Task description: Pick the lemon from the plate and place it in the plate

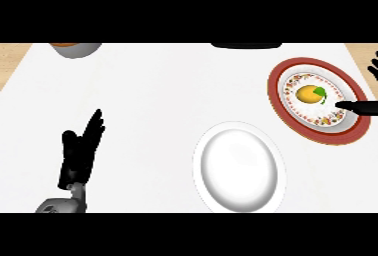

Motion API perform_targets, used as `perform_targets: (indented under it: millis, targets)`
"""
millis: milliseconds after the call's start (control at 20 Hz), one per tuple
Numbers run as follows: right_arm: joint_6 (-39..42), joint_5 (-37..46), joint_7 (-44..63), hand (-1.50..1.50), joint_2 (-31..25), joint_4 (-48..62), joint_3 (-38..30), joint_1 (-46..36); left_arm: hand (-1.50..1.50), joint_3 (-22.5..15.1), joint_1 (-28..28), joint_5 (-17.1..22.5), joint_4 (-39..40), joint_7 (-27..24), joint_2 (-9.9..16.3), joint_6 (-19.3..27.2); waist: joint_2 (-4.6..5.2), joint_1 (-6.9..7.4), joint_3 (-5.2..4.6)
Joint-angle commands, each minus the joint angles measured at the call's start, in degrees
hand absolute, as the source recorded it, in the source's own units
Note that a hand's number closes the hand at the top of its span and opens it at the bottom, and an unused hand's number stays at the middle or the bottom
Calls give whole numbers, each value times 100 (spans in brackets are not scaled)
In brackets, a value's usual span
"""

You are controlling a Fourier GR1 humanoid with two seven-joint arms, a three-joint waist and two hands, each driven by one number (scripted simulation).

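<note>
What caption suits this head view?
Right hand reaches the lemon on the red-rimmed plate; white plate waits.

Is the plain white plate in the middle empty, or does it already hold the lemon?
Empty. The white plate shows only bare surface; the lemon lies on the red-rimmed plate.

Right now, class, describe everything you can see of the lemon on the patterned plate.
The lemon is a small, rounded, orange-yellow fruit with a green leaf on its right side. It lies in the middle of the red-rimmed patterned plate at the counter's right. The right hand reaches in from the right edge; its dark fingers end just beside the fruit, on its lower right, not curled round it. Whether they touch it cannot be told.
</note>
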Motion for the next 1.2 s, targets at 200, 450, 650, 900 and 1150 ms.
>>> perform_targets:
  millis: [200,450,650,900,1150]
  targets:
    - [-158,-244,-690,-150,173,132,266,179,0,75,-119,-35,372,-204,-116,-42,3,4,-3]
    - [-531,-221,-503,-150,132,361,401,77,0,0,183,-63,-358,206,-22,-115,5,39,0]
    - [-849,-77,-278,-150,80,401,574,86,0,-77,-318,-229,26,320,-292,141,7,9,-2]
    - [-1177,-145,-633,-150,284,464,690,332,0,254,-26,100,13,-25,1,-264,4,21,-2]
    - [-1129,-269,-757,-150,-156,690,596,516,0,135,-50,-63,235,-194,-169,-154,25,43,3]
